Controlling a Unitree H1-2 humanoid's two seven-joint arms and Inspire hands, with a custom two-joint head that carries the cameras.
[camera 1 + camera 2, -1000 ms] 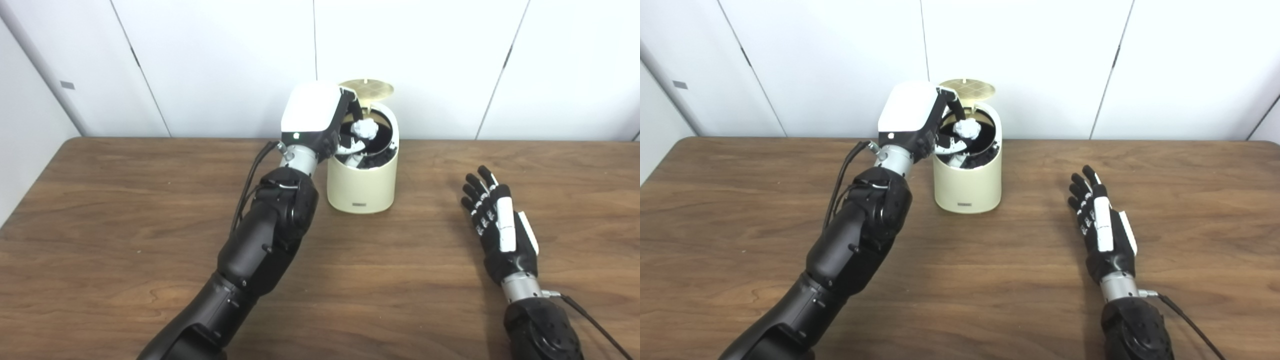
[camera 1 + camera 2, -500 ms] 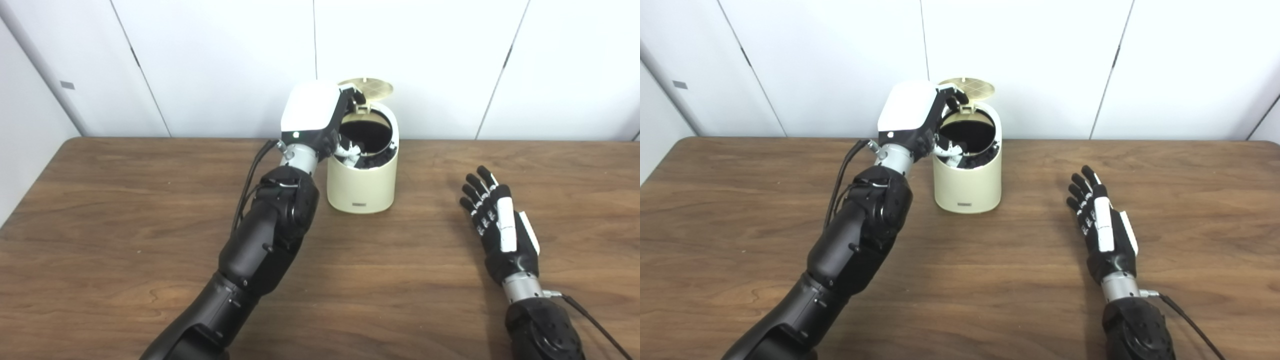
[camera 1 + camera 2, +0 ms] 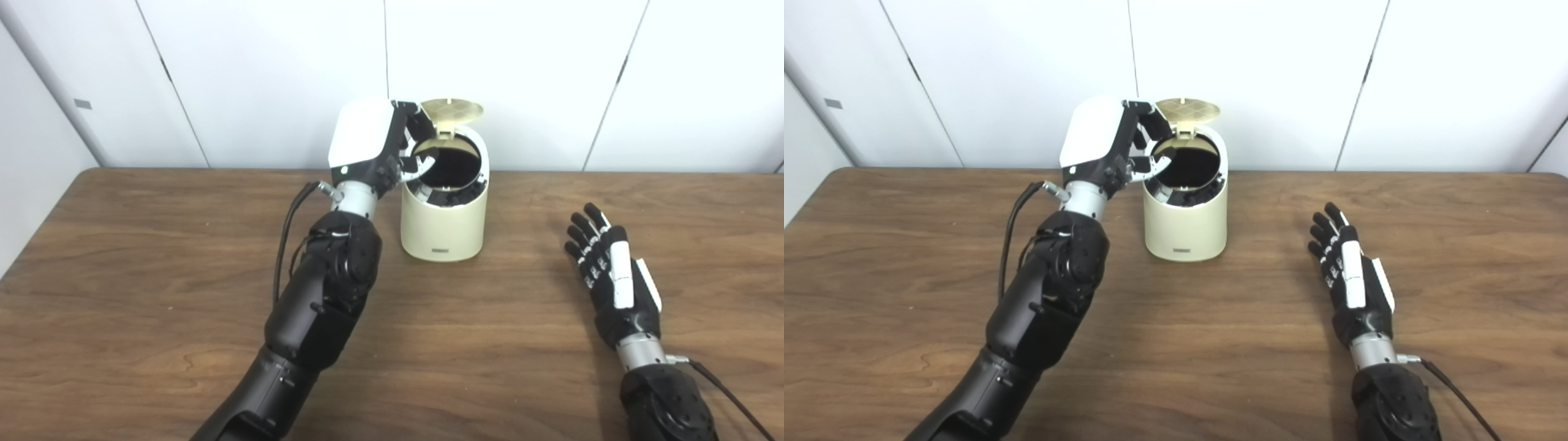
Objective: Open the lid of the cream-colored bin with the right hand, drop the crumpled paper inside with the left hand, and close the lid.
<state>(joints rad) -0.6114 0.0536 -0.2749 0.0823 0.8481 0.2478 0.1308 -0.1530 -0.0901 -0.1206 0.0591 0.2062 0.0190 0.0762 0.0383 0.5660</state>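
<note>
Bin: the cream-colored bin was seen standing on the wooden table, near its far edge by the white wall.
Lid: the lid was found raised at the back, leaving the dark opening uncovered.
Crumpled paper: it could not be made out; only darkness was visible in the opening.
Left hand: the left hand was held at the bin's left rim, fingers spread and nothing gripped.
Right hand: the right hand was held above the table, turned on its side, well apart from the bin, fingers extended and empty.
</note>
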